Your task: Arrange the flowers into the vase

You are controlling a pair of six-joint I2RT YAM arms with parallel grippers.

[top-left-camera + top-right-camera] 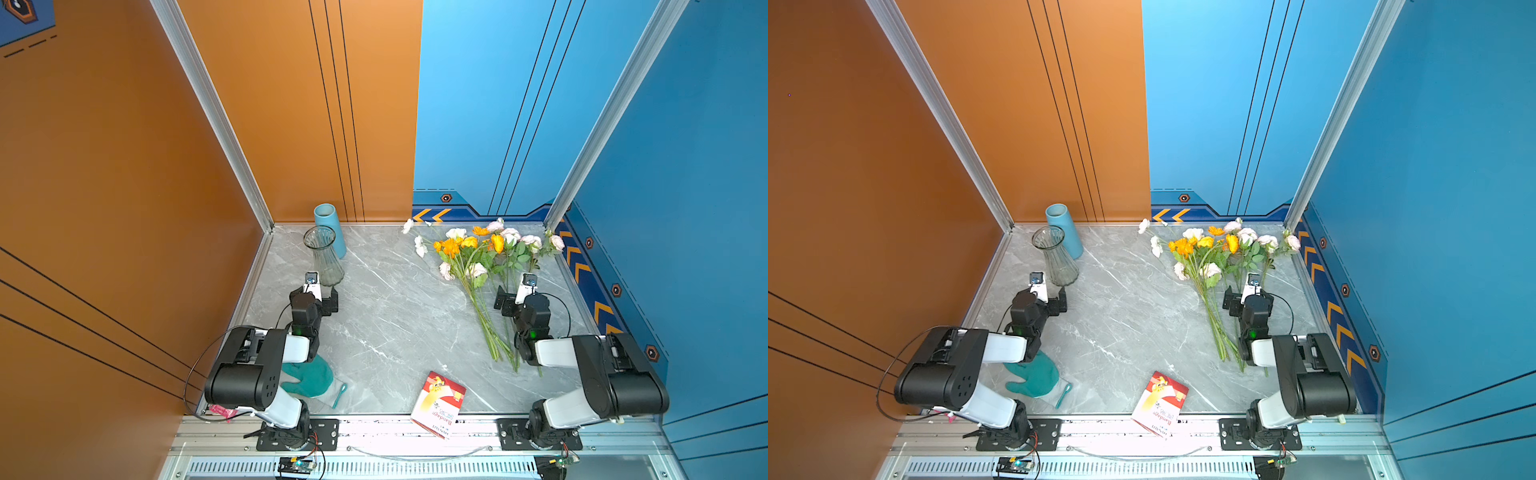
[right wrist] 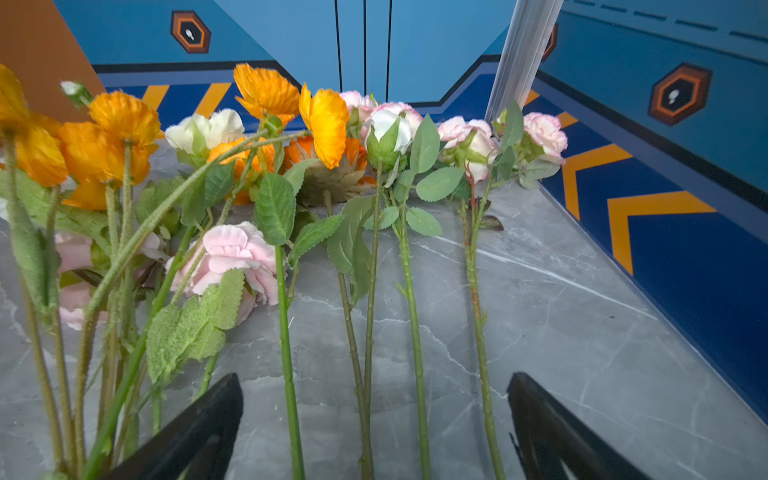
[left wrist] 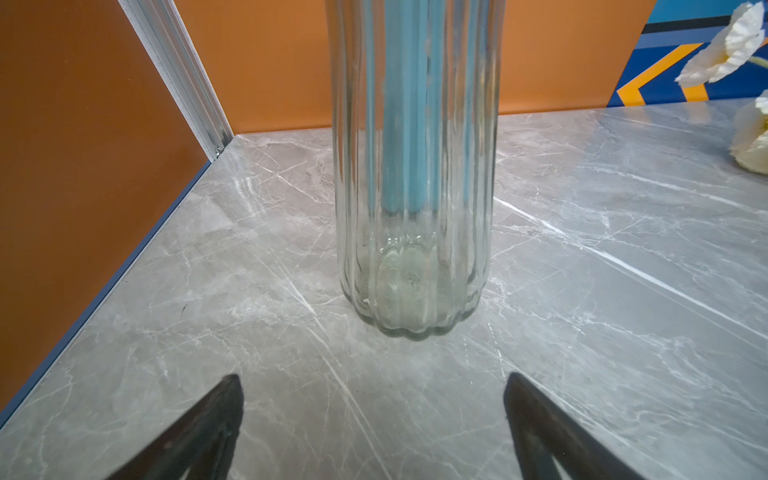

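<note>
A clear ribbed glass vase (image 1: 324, 255) (image 1: 1055, 257) (image 3: 415, 199) stands upright at the back left of the marble table. My left gripper (image 1: 323, 294) (image 1: 1053, 297) (image 3: 375, 378) is just in front of its base, open and empty, not touching it. The flowers (image 1: 478, 257) (image 1: 1214, 257) (image 2: 270, 174), orange, pink and white blooms on long green stems, lie flat at the back right with the stems pointing to the front. My right gripper (image 1: 516, 297) (image 1: 1241, 300) (image 2: 376, 378) hovers open over several stems, which run between its fingers untouched.
A light blue cylindrical vase (image 1: 330, 224) stands right behind the glass one. A green glove (image 1: 307, 378) and a teal spoon (image 1: 339, 395) lie front left. A bandage box (image 1: 438, 405) overhangs the front edge. Walls close in left, back and right.
</note>
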